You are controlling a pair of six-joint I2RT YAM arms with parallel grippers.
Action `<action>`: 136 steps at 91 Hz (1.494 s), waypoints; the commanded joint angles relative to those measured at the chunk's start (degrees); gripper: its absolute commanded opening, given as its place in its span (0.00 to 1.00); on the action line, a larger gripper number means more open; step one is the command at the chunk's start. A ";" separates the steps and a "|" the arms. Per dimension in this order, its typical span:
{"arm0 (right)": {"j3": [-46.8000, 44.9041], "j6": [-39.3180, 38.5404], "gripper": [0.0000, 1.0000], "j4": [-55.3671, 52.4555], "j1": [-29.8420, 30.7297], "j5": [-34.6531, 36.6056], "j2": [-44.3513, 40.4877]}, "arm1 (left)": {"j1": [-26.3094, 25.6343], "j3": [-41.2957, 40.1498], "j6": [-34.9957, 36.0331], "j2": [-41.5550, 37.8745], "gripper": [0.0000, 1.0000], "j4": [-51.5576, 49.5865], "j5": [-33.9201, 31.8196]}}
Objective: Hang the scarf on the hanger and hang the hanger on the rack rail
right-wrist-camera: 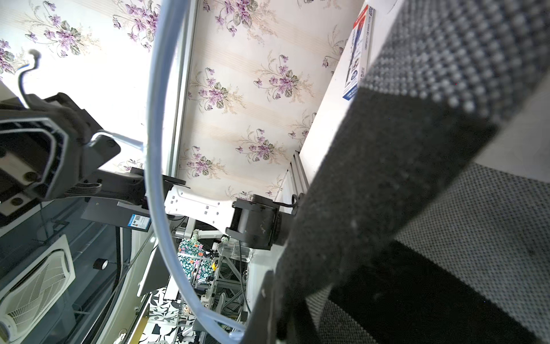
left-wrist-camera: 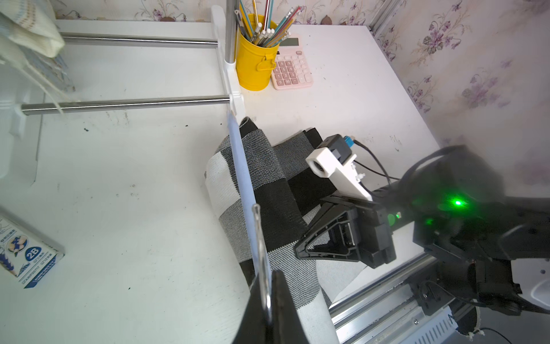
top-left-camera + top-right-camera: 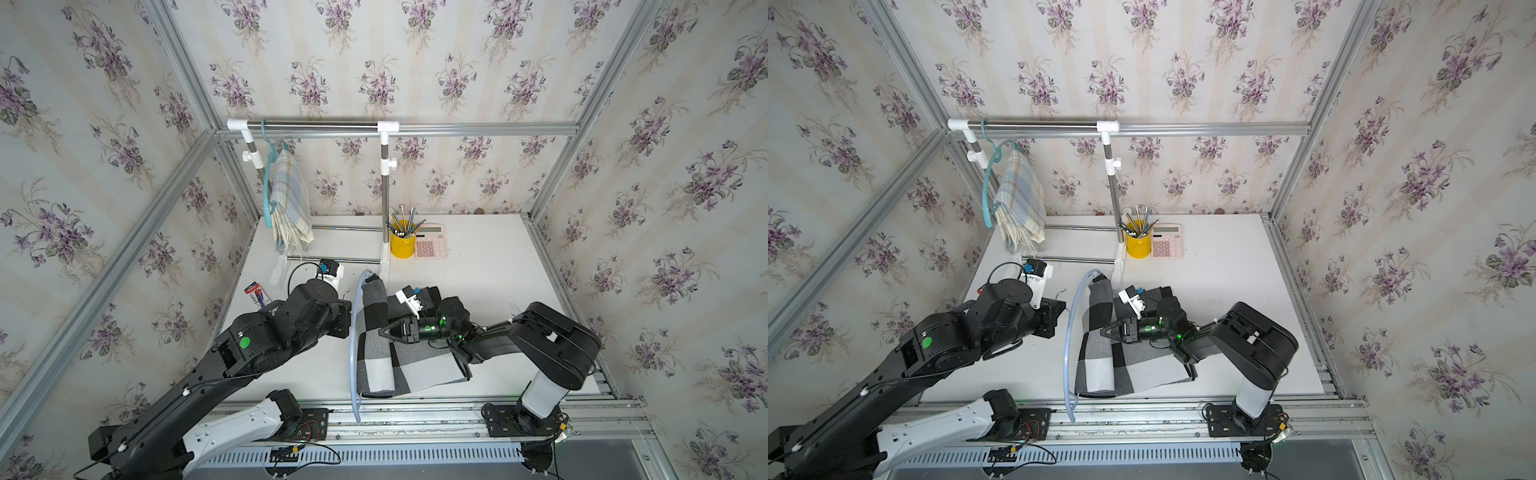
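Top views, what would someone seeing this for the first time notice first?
First, the black, grey and white checked scarf draped across a pale blue hanger at the front centre of the table. The left gripper is shut on that hanger and the right gripper is shut on the scarf. Next, at the back left, a pale plaid scarf hangs from a teal hanger on the steel rail.

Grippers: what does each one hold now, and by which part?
Left gripper: shut on the pale blue hanger, at its neck. Right gripper: shut on the checked scarf, near its middle, to the right of the hanger.
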 commanded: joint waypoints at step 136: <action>-24.34 -0.60 0.00 -26.65 -24.73 -5.96 -41.43 | 11.12 52.42 8.03 27.26 0.00 -17.70 -0.69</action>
